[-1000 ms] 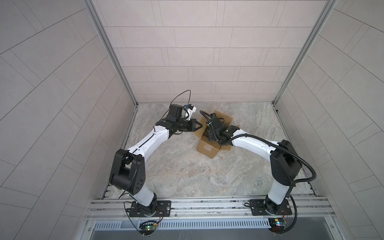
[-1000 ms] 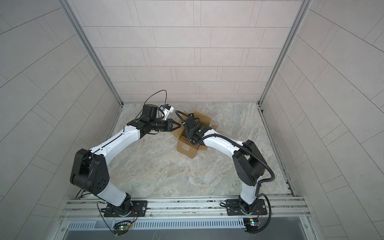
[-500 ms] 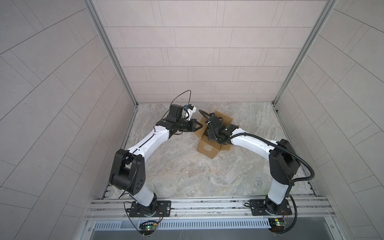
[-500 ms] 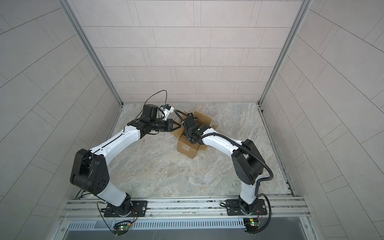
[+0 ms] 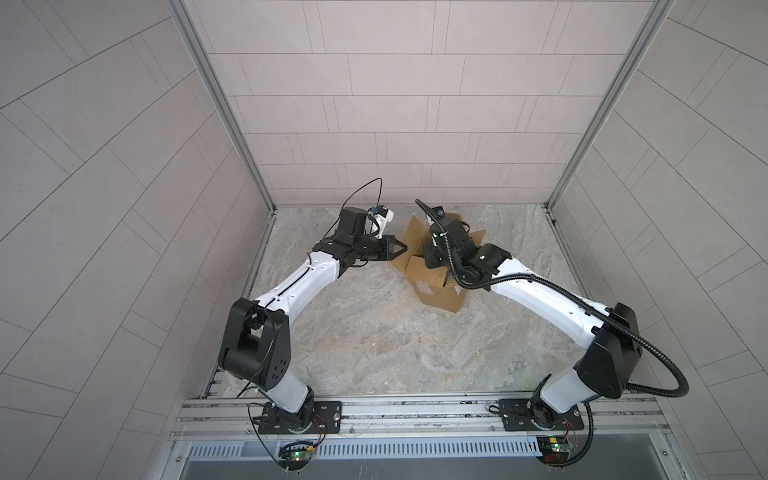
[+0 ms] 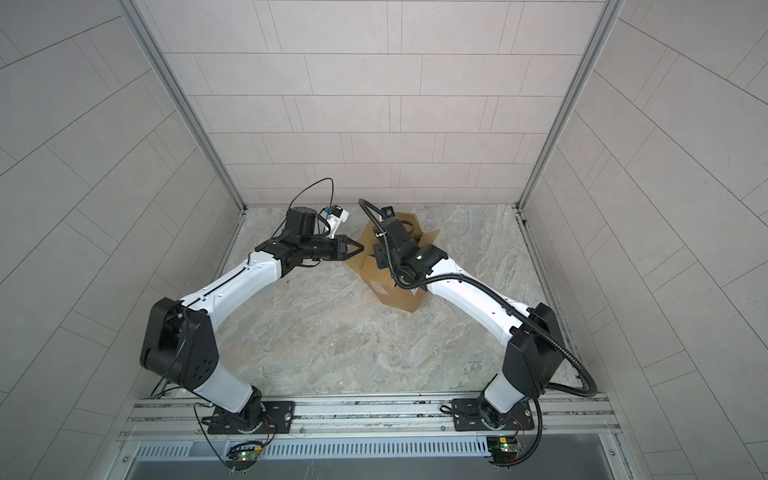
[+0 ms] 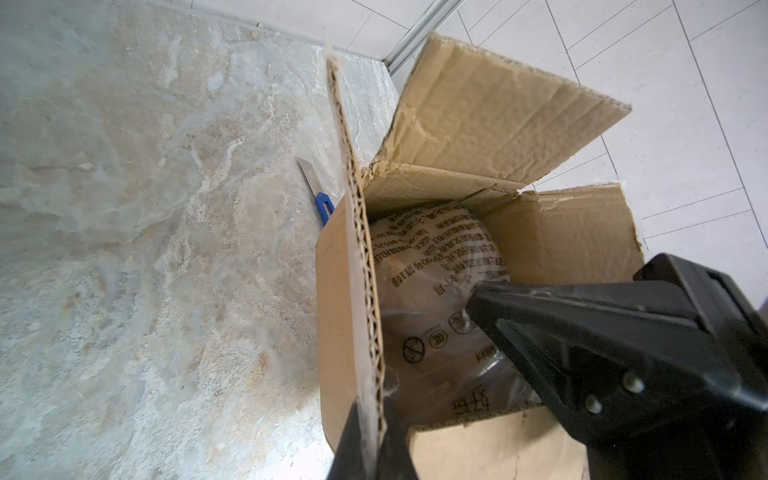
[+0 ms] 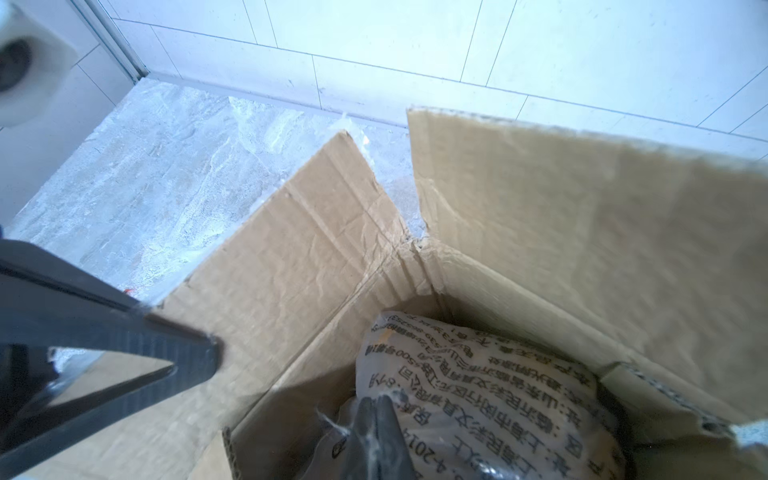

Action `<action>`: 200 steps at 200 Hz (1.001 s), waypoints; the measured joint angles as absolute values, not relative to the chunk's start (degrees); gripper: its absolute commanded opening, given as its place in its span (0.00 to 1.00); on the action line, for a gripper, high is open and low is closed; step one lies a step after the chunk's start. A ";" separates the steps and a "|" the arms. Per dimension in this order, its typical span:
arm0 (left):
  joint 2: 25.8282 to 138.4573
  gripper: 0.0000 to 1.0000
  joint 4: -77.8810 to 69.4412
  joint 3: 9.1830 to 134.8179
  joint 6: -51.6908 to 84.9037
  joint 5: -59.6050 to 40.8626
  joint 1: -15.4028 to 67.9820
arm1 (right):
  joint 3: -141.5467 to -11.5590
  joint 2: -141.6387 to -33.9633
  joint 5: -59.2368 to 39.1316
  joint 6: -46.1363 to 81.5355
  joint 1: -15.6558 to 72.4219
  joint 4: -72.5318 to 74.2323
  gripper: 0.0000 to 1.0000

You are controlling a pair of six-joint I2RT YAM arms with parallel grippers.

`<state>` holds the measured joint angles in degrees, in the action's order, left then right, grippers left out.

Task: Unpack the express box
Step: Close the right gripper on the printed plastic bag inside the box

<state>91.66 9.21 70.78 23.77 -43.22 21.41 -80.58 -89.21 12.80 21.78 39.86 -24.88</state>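
Marble tabletop: bare stone on the near half. Express box is set toward the far middle, between the two arms, with its flaps spread open.

Left gripper is clamped shut on the corrugated edge of one upright flap.

Right gripper is lowered inside the box, with the jaws closed and the clear film of a brown printed bag pinched between them. The bag is seated in the box.

A blue utility knife, blade extended, is seen on the stone just beside the box, partly hidden by it.
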 measured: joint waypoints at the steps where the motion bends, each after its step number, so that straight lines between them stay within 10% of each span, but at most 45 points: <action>1: 91.66 0.00 9.19 70.78 23.77 -43.20 21.41 | -80.58 -89.21 12.82 21.76 39.86 -24.86 0.00; 200: 87.29 0.00 11.16 70.83 26.55 -33.04 22.00 | -83.92 -85.41 8.60 22.52 40.03 -20.80 0.00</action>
<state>87.29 11.16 70.83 26.55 -33.04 22.00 -83.92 -85.41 8.60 22.52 40.03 -20.80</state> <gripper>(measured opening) 0.073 0.049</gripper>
